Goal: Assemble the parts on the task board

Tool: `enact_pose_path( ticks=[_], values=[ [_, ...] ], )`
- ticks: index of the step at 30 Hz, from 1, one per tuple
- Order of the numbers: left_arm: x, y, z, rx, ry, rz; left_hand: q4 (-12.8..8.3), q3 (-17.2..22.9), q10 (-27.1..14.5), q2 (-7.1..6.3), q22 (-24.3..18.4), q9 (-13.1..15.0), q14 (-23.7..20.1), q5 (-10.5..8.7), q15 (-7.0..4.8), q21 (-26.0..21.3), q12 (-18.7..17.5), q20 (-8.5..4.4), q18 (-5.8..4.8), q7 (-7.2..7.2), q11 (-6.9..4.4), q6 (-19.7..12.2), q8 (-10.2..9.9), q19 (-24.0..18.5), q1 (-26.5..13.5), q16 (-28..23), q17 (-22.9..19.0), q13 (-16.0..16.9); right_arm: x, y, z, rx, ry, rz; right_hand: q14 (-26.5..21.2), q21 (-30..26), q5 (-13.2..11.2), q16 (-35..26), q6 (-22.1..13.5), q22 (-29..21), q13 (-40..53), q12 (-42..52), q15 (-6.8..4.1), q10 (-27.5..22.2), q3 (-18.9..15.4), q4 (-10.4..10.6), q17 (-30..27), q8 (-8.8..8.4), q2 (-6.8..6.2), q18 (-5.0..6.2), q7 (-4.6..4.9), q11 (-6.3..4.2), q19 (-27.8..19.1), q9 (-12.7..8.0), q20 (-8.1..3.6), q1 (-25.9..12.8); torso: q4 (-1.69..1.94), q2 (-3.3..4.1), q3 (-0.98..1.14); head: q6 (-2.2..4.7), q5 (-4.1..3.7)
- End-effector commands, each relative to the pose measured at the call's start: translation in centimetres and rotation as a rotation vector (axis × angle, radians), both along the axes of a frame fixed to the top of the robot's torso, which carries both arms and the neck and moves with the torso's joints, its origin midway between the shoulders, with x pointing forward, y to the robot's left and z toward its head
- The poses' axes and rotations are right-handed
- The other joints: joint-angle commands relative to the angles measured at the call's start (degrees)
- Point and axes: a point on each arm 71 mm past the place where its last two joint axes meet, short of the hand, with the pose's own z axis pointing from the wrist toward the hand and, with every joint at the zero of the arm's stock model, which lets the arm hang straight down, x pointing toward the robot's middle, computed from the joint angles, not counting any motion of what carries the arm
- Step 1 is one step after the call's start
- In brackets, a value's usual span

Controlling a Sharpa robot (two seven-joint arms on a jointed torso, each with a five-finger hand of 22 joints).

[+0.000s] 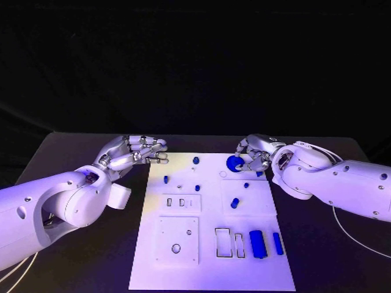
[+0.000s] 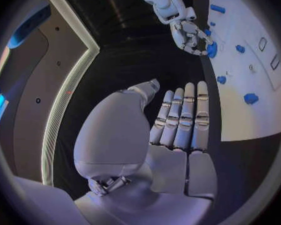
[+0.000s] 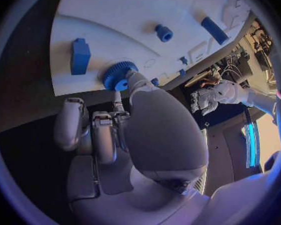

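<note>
My right robot hand (image 1: 255, 154) pinches the blue gear (image 1: 235, 162) at the task board (image 1: 211, 268)'s far edge; next I seat it. My left robot hand (image 1: 139, 151) hovers empty, fingers apart.

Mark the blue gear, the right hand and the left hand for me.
blue gear (image 3: 117, 75), right wrist view, toothed rim.
right hand (image 1: 255, 152), head view, knuckles.
left hand (image 2: 178, 120), left wrist view, straight fingers.

Right hand (image 3: 125, 130) on gear (image 3: 117, 75) (blue)
</note>
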Motion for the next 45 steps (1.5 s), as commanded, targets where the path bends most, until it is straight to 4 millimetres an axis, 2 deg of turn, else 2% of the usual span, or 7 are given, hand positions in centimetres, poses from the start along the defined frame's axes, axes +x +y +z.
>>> enact_pose_path(
  ticks=[1, 6, 18, 23, 28, 37, 45],
  values=[
    [-0.1, -0.2, 0.1, -0.011, 0.004, -0.024, -0.1, 0.2, -0.2, -0.11, -0.1, 0.0, -0.4, -0.25, -0.04, -0.2, -0.3, -0.01, 0.72, 0.84, 0.16, -0.4, -0.4, -0.2, -0.4, -0.3, 0.1, 0.0, -0.4, 0.5, 0.2, 0.007, -0.028, 0.012, 5.7, 0.3, -0.1, 0.3, 0.7, 0.3, 12.1, 0.4, -0.41, 3.9, 0.7, 0.0, 13.9, -0.45, 0.41, -1.13, 0.04, -0.40, 0.4, -0.1, -0.06, -0.6, 0.03, 0.01, 0.04, -0.07, 0.15],
    [-0.1, -0.2, 0.0, -0.010, 0.006, -0.025, -0.1, 0.2, -0.2, -0.13, -0.1, 0.0, -0.5, -0.26, -0.01, -0.3, -0.3, 0.01, 0.71, 0.86, 0.18, -0.4, -0.4, -0.3, -0.4, -0.4, 0.1, 0.0, -1.4, 1.9, 0.8, 0.027, -0.074, 0.045, 5.8, 0.7, -0.1, 0.4, 1.1, 0.8, 12.4, 0.7, -0.46, 4.1, 1.2, -0.1, 14.2, -0.61, 0.44, -1.23, -0.07, -0.50, 0.7, -0.2, -0.11, -0.7, 0.07, 0.04, 0.05, -0.16, 0.31],
    [0.0, -0.3, 0.0, -0.010, 0.008, -0.028, -0.2, 0.2, -0.3, -0.13, -0.1, 0.0, -0.6, -0.26, 0.02, -0.3, -0.3, 0.04, 0.71, 0.87, 0.20, -0.5, -0.4, -0.3, -0.4, -0.5, 0.1, 0.0, -4.0, 7.3, 2.4, 0.021, -0.176, 0.164, 5.9, 1.1, -0.1, 0.5, 1.6, 1.3, 12.6, 0.9, -0.56, 4.3, 2.1, -0.2, 14.5, -0.90, 0.37, -1.33, -0.20, -0.62, 0.9, -0.3, -0.19, -1.0, 0.00, 0.01, 0.01, -0.43, 0.67],
    [0.0, -0.3, 0.0, -0.010, 0.009, -0.030, -0.2, 0.2, -0.3, -0.13, -0.1, 0.0, -0.6, -0.26, 0.02, -0.3, -0.3, 0.04, 0.71, 0.87, 0.20, -0.5, -0.4, -0.3, -0.4, -0.5, 0.1, 0.0, -4.0, 8.8, 2.4, 0.016, -0.186, 0.169, 5.9, 1.1, -0.1, 0.5, 1.8, 1.4, 12.6, 0.9, -0.62, 4.3, 2.7, -0.4, 14.5, -1.19, 0.20, -1.33, -0.26, -0.69, 0.9, -0.4, -0.25, -0.9, 0.08, -0.03, -0.13, -0.54, 0.85],
    [0.0, -0.4, 0.0, -0.010, 0.009, -0.031, -0.2, 0.2, -0.3, -0.13, -0.1, 0.0, -0.6, -0.26, 0.02, -0.3, -0.3, 0.04, 0.71, 0.87, 0.20, -0.5, -0.4, -0.3, -0.4, -0.5, 0.1, 0.0, -3.9, 10.0, 2.2, 0.009, -0.198, 0.176, 5.9, 1.1, -0.1, 0.5, 1.8, 1.4, 12.6, 0.9, -0.63, 4.3, 2.9, -0.4, 14.6, -1.29, 0.07, -1.33, -0.26, -0.70, 0.9, -0.5, -0.26, -0.8, 0.03, 0.08, -0.02, -0.51, 1.07],
    [0.0, -0.5, 0.0, -0.011, 0.010, -0.034, -0.2, 0.2, -0.3, -0.13, -0.1, 0.0, -0.6, -0.26, 0.02, -0.3, -0.3, 0.04, 0.71, 0.87, 0.20, -0.5, -0.4, -0.3, -0.4, -0.5, 0.1, 0.0, -3.2, 11.8, 1.4, -0.005, -0.193, 0.187, 5.9, 1.0, -0.1, 0.5, 1.9, 1.4, 12.6, 0.9, -0.65, 4.3, 3.1, -0.5, 14.5, -1.38, -0.04, -1.32, -0.26, -0.70, 0.9, -0.5, -0.28, -0.8, 0.20, 0.11, -0.06, -0.64, 1.10],
    [0.0, -0.6, 0.0, -0.011, 0.011, -0.035, -0.2, 0.2, -0.3, -0.13, -0.1, 0.0, -0.6, -0.26, 0.02, -0.3, -0.3, 0.04, 0.71, 0.87, 0.20, -0.5, -0.4, -0.3, -0.4, -0.5, 0.1, 0.0, -2.7, 12.5, 0.8, -0.024, -0.180, 0.191, 5.9, 1.0, -0.1, 0.5, 1.9, 1.4, 12.7, 1.0, -0.65, 4.3, 3.2, -0.4, 14.5, -1.46, -0.09, -1.33, -0.25, -0.69, 0.9, -0.5, -0.29, -0.9, 0.00, 0.08, -0.03, -0.89, 1.35]
  ],
)
